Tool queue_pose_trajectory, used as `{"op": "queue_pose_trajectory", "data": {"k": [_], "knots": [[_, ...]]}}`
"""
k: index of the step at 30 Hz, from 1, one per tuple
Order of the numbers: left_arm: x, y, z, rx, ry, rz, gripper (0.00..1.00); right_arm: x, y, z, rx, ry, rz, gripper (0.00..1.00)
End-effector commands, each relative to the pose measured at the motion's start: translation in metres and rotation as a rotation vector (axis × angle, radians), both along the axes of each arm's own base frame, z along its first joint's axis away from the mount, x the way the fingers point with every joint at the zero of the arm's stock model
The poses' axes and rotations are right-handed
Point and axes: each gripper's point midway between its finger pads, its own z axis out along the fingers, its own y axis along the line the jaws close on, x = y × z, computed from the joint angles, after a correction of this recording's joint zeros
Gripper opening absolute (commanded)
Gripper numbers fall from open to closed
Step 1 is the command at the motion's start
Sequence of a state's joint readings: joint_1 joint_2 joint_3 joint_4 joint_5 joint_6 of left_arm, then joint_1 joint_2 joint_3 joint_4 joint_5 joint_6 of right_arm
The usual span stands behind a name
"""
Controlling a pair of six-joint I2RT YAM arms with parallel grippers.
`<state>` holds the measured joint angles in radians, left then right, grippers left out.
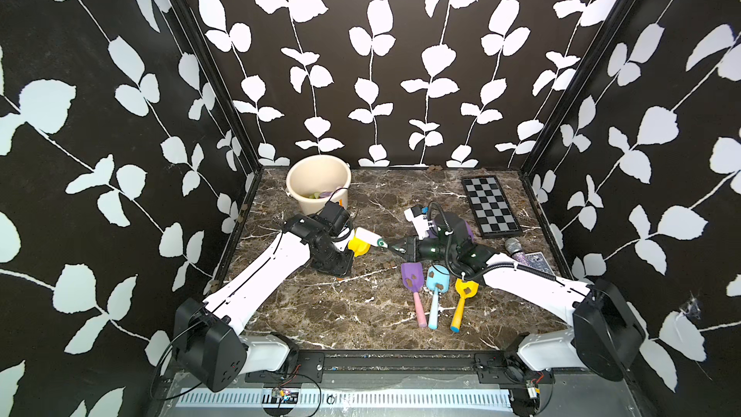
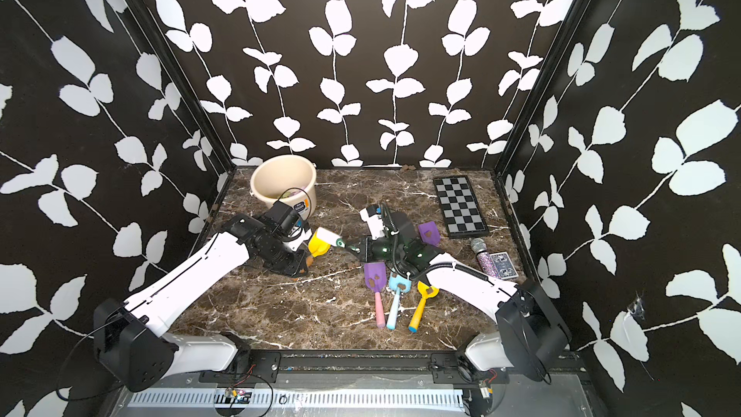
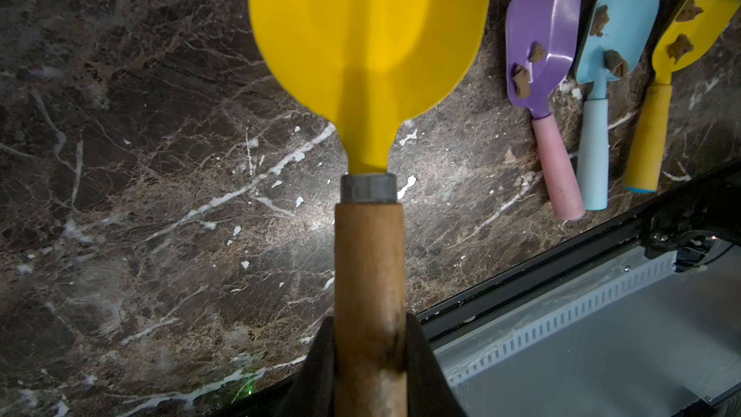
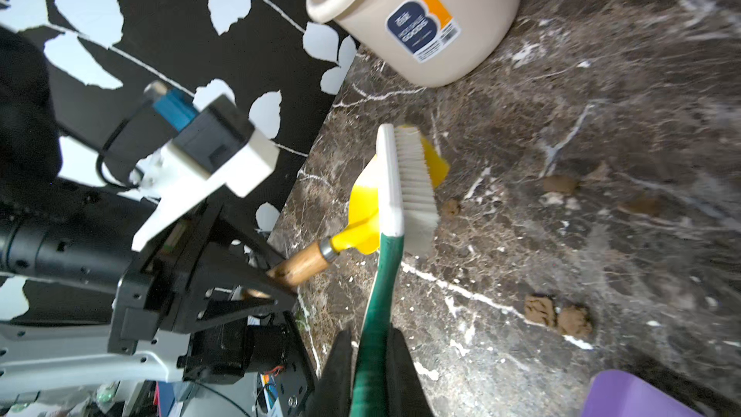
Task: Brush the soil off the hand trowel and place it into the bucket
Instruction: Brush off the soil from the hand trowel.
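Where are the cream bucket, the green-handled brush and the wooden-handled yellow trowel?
Round cream plastic bucket [image 4: 487,10]: right wrist view, outer wall.
White-bristled green-handled brush [image 4: 413,178]: right wrist view, bristles.
Yellow wooden-handled trowel [image 3: 369,34]: left wrist view, blade.

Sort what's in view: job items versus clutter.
Job: wooden-handled yellow trowel in left gripper; brush in right gripper; bucket; soil clumps; soiled, probably queued: purple trowel, blue trowel, blue-capped yellow trowel.
Clutter: chessboard, microphone, card deck.

A checkerboard [image 1: 491,204] lies far right on the marble table [image 1: 320,306], with a glittery microphone [image 1: 518,251] and a card deck [image 1: 536,260] nearer.
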<state>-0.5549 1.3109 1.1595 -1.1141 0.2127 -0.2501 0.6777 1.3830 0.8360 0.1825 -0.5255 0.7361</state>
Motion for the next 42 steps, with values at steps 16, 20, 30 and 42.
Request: {"op": "queue_pose_trajectory", "data": {"k": [16, 20, 30, 42], "knots": [[0.013, 0.001, 0.011, 0.015, -0.071, -0.016, 0.0, -0.028, 0.026, 0.028, 0.158, 0.009, 0.166, 0.0], [0.013, 0.004, 0.011, 0.03, -0.079, -0.013, 0.0, -0.024, 0.019, 0.012, 0.104, 0.025, 0.138, 0.0], [0.029, -0.01, 0.051, -0.087, -0.199, 0.028, 0.0, 0.026, -0.064, 0.016, 0.032, -0.068, -0.192, 0.0], [0.148, -0.029, 0.17, -0.355, -0.444, 0.588, 0.0, 0.026, -0.086, 0.011, 0.044, -0.08, -0.315, 0.0]]}}
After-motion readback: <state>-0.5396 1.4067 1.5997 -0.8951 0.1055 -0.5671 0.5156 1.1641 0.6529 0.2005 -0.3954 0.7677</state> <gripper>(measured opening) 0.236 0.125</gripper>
